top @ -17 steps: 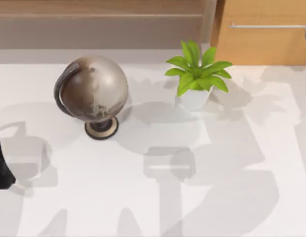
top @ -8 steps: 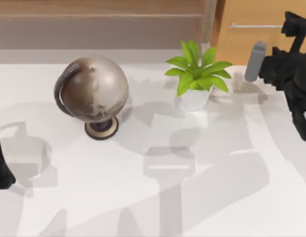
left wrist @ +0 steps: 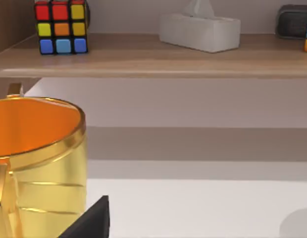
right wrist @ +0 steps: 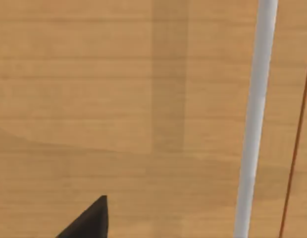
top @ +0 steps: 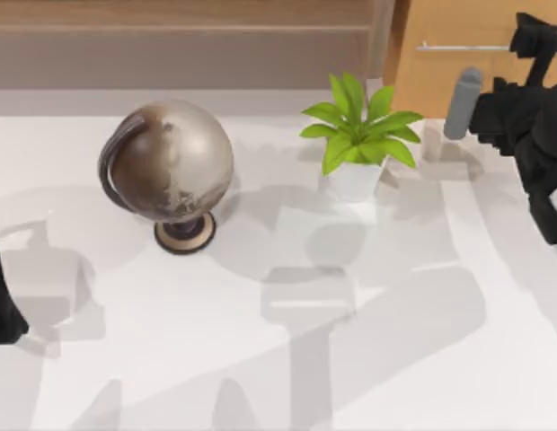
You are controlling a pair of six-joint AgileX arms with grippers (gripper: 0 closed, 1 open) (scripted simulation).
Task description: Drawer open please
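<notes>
Drawer (top: 458,76) front shut; right gripper (top: 530,40) newly arrived at handle (right wrist: 253,119), edging closer. Finger state: cannot tell. Left arm parked.

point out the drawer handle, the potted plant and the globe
drawer handle (top: 463,47): top view, middle of the silver bar
potted plant (top: 359,130): top view, centre of the green leaves
globe (top: 175,157): top view, middle of the sphere

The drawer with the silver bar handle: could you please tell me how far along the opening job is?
Done: the right gripper has reached the light orange-brown wooden drawer front, beside its thin silver bar handle.
In hand: lining up on that handle; no grasp is visible.
Left: gripping it and pulling, since the drawer looks closed. The left arm sits parked at the table's left edge.
</notes>
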